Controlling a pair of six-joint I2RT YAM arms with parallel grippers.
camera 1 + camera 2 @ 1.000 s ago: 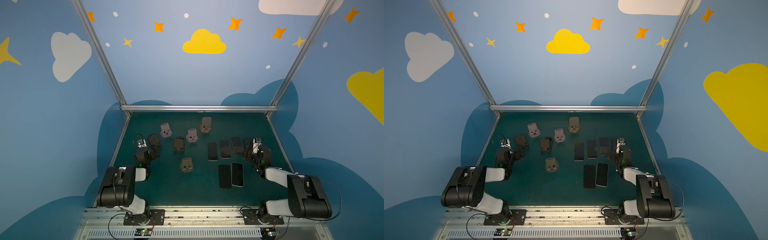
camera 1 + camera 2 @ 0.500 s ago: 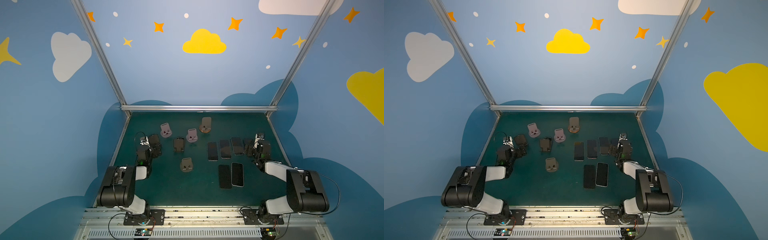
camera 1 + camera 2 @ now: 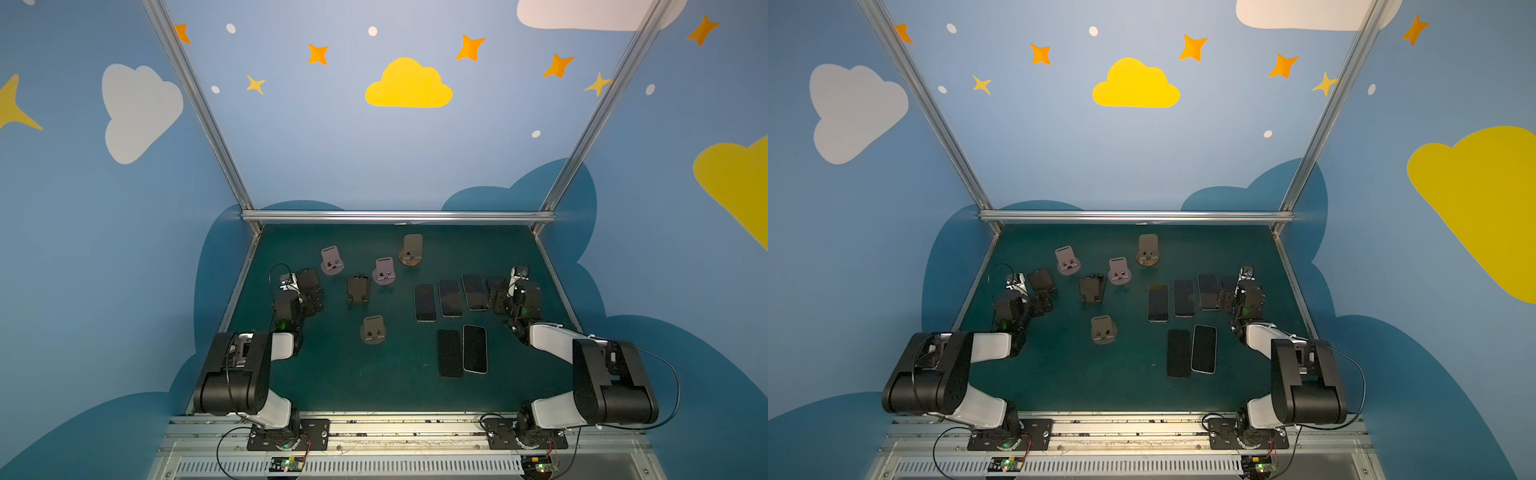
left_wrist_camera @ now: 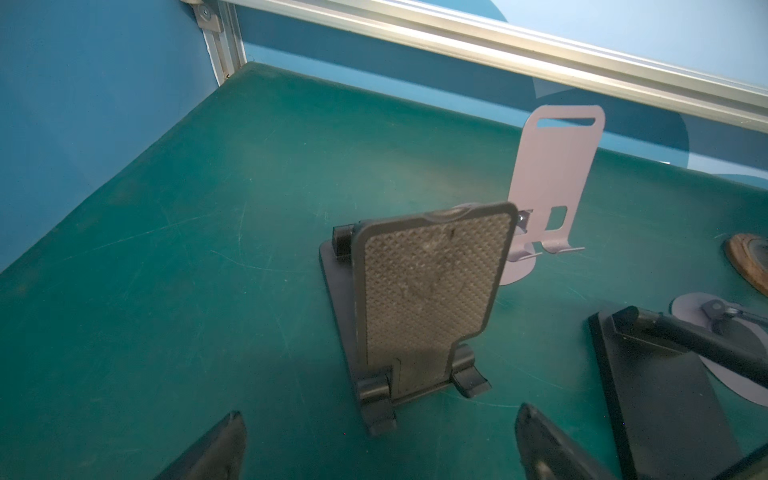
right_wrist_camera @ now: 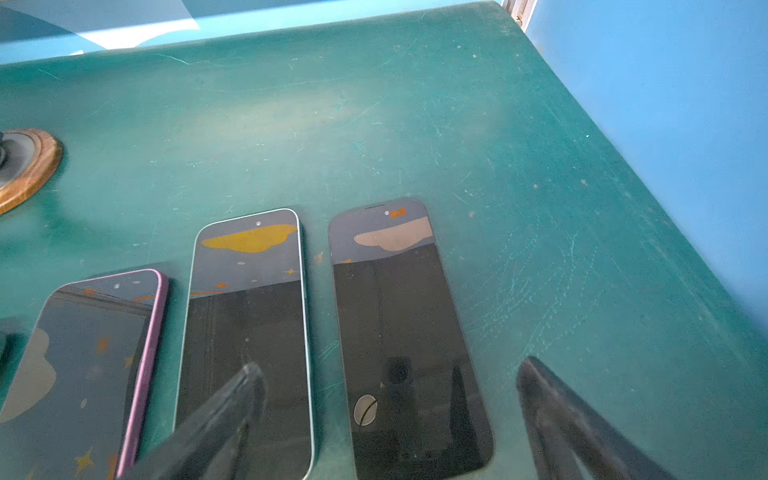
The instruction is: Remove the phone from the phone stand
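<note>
Both end effectors are spread wide and hold nothing. The left end effector (image 4: 378, 417) stands low near the left edge of the dark green surface (image 3: 374, 390). Its fingers (image 4: 220, 449) are on the two sides of the foot of a black folding phone stand with a dotted rubber pad (image 4: 432, 291), and they do not touch it. The pad is bare; no phone leans on it.

The right end effector (image 5: 390, 365) hangs near the right edge, just above a black-framed phone (image 5: 399, 316) that lies flat with the screen up, without touching it. In the same row lie a phone with a pale green frame (image 5: 249, 332), a phone in a purple case (image 5: 91, 353) and, in a top view, a fourth dark phone (image 3: 425, 302). A white-edged phone (image 3: 475, 349) and a plain black phone (image 3: 449, 353) lie side by side nearer the front edge.

The other stands also look empty: the lilac metal stand (image 4: 552, 174), the stand on a round wooden base (image 3: 411, 253) and the tan stand (image 3: 373, 330). I judge that the phones lie flat on the right half to keep them apart from the stands. The open fingers suit a phone that is already released, so the task seems done.
</note>
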